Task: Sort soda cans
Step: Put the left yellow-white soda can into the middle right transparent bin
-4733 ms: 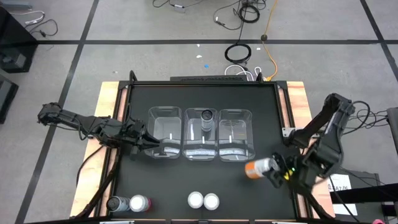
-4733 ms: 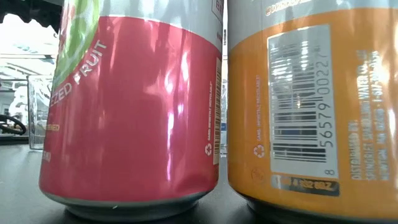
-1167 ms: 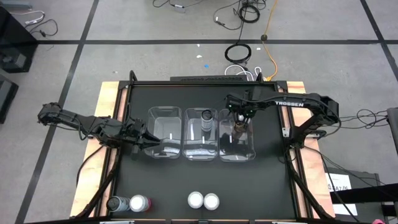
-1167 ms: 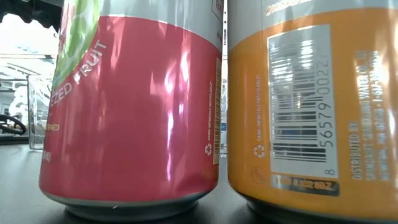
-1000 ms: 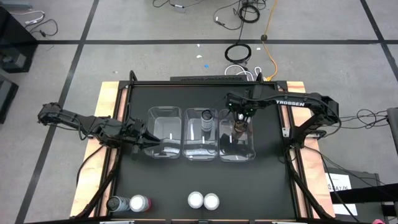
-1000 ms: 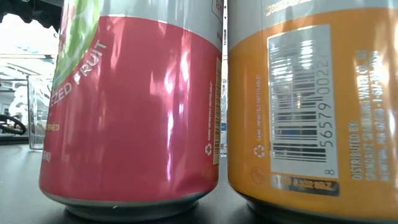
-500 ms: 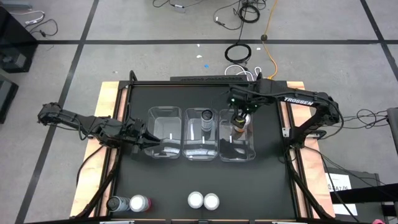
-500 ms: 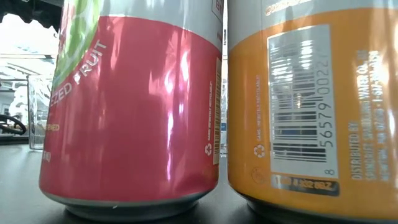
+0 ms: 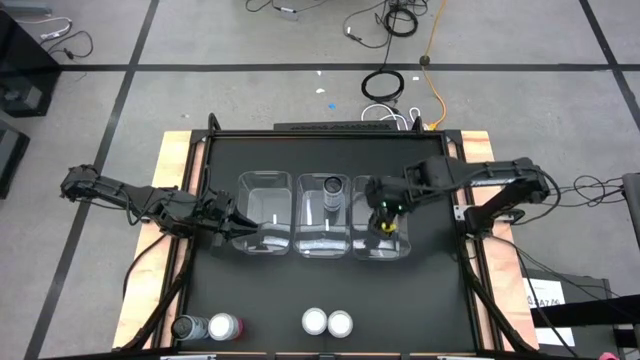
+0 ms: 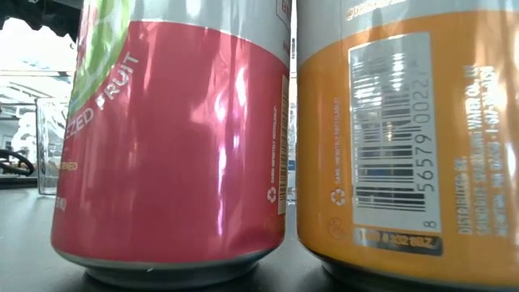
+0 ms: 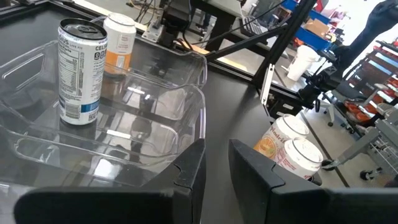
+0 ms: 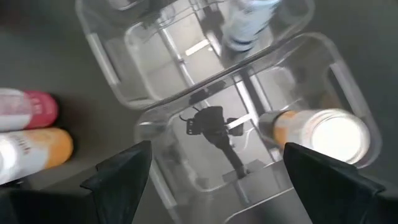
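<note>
Cans at the table's 7 o'clock corner come first: a dark grey-silver can (image 9: 184,327) touches a pink-red can (image 9: 224,326). The left gripper (image 9: 236,229) hangs in the air at 9 o'clock by the near left corner of the left bin (image 9: 265,213). In the left wrist view its fingers (image 11: 190,171) stand a narrow gap apart, holding nothing, with the rim of the clear bin just ahead of them.

At 6 o'clock, near the front edge, another pink-red can (image 9: 315,321) and an orange can (image 9: 340,323) stand upright, touching; in the low view they fill the picture, pink body (image 10: 166,146) left, orange body (image 10: 409,138) right.

At the table's centre, the middle bin (image 9: 322,214) holds a second dark grey-silver can (image 9: 333,192) upright toward its far end; the left wrist view shows that can (image 11: 81,71) standing on the clear floor.

Toward 3 o'clock, the right bin (image 9: 379,243) holds a second orange can (image 9: 388,224), seen in the right wrist view as an orange can with a pale round top (image 12: 323,134) standing inside the bin near one wall. The right gripper (image 9: 384,206) hovers over this bin, just above the can. In the right wrist view its fingers (image 12: 127,168) spread wide, empty, apart from the can below.
</note>
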